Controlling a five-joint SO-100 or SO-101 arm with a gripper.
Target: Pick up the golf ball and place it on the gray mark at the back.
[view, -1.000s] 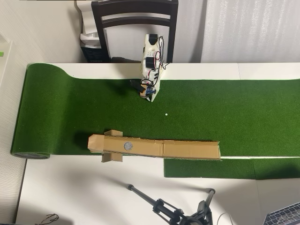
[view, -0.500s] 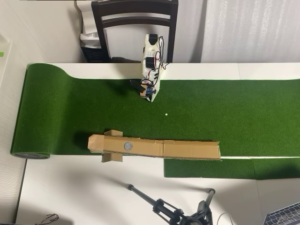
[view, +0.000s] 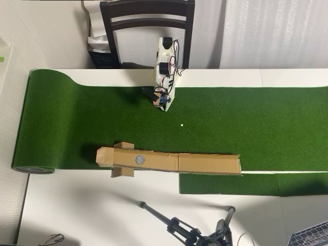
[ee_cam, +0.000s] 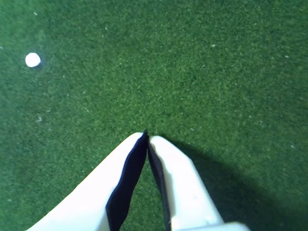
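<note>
A small white golf ball [view: 181,124] lies on the green turf, just in front and to the right of the arm in the overhead view. It also shows in the wrist view [ee_cam: 32,59] at the upper left. The gray round mark [view: 140,160] sits on a long cardboard channel [view: 205,164] laid across the turf nearer the front. My gripper [view: 164,104] hangs folded close to the arm's base, over bare turf. In the wrist view the gripper [ee_cam: 147,135] has its white fingers [ee_cam: 178,178] pressed together at the tips, with nothing between them. It is well apart from the ball.
The green turf mat [view: 256,118] covers a white table and is rolled up at its left end [view: 31,128]. A dark chair [view: 148,25] stands behind the arm. A tripod [view: 189,230] lies at the front edge. A laptop corner [view: 312,237] shows at the bottom right.
</note>
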